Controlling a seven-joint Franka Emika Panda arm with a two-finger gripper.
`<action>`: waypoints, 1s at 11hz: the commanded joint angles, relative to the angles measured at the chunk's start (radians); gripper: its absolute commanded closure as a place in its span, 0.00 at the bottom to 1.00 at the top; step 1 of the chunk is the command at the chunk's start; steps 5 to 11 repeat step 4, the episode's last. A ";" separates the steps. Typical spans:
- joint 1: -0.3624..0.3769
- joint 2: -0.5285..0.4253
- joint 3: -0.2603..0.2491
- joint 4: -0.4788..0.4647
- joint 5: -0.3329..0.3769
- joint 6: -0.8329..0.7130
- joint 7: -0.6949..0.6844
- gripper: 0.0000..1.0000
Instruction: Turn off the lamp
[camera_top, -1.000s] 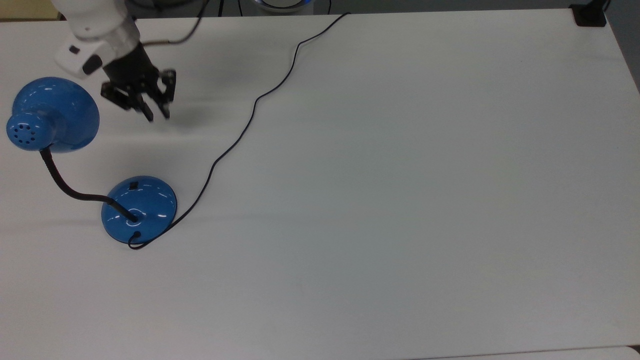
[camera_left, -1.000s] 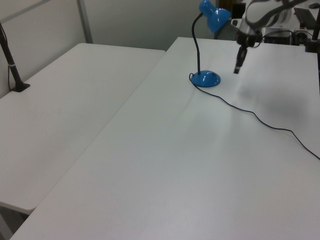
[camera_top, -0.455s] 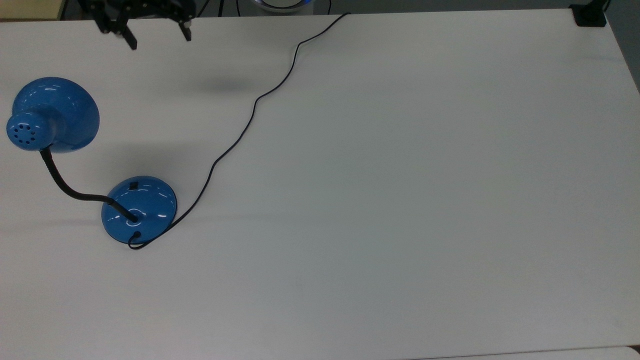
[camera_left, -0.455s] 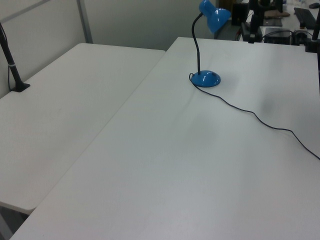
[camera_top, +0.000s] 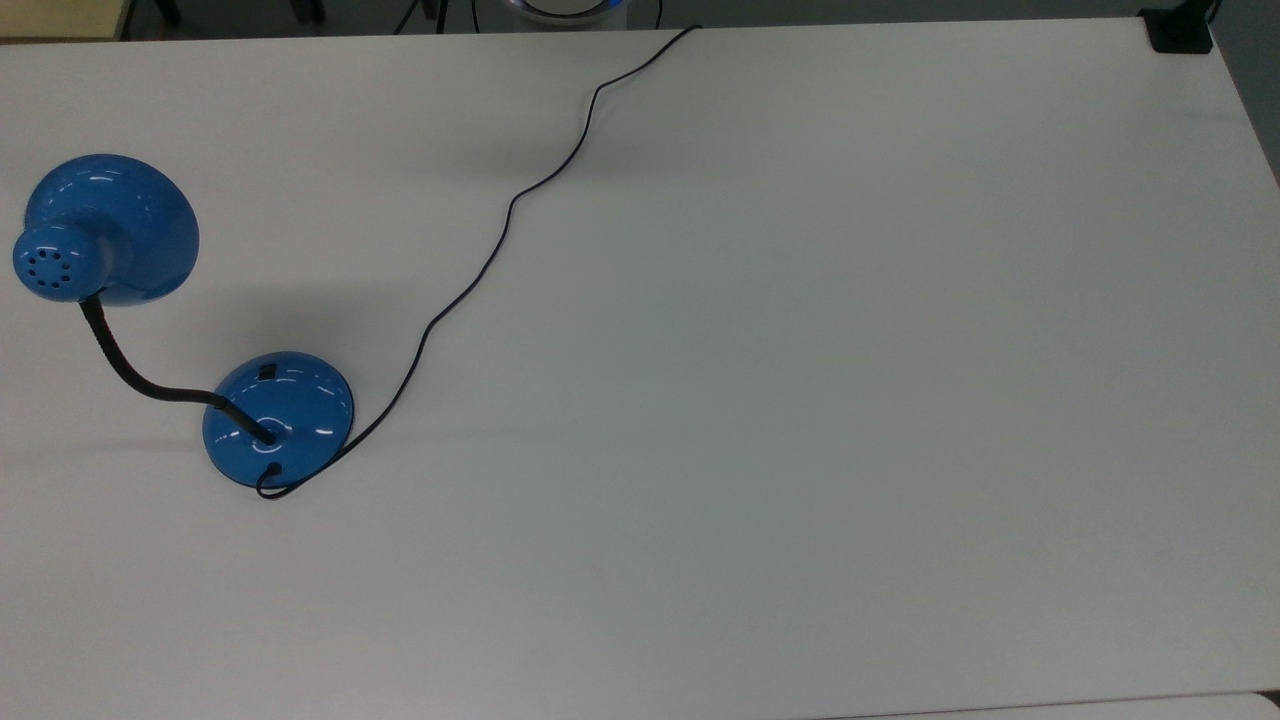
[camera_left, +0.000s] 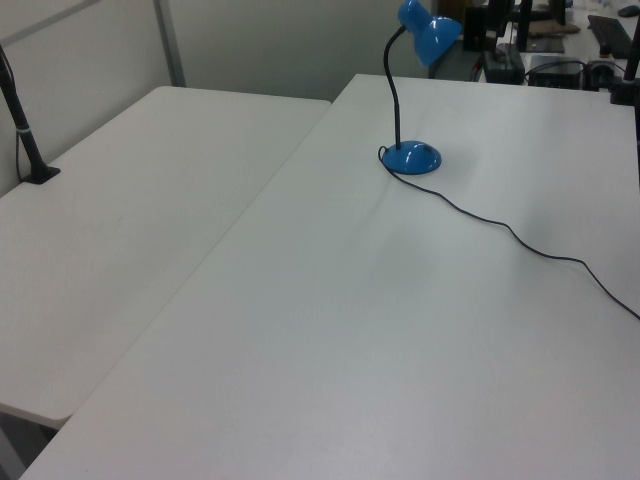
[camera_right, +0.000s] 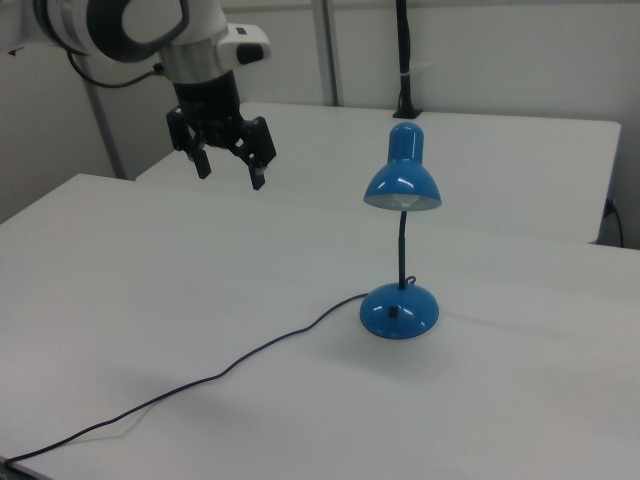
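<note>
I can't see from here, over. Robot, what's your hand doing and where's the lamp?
Tool open, raised in the air, off to the right view's left of the lamp. Lamp upright on the white table, untouched. Nothing between them.

We see the arm (camera_right: 120, 30) cut off by the right view's top and left edges, so its base stays hidden. The cord (camera_top: 500, 230) runs off the worktop (camera_top: 800, 400) at the top view's upper edge, and in the left view it leaves by the right edge (its plug end is out of sight). The switch (camera_right: 396, 312) on the lamp (camera_right: 400, 240) is too small for us to tell its position. In the left view the shade (camera_left: 428, 30) is clipped by the top edge.
</note>
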 joint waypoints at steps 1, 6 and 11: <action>0.013 0.015 0.012 0.030 -0.020 -0.034 0.071 0.00; 0.016 0.018 0.032 0.026 -0.029 -0.034 0.091 0.00; 0.016 0.018 0.032 0.026 -0.029 -0.034 0.091 0.00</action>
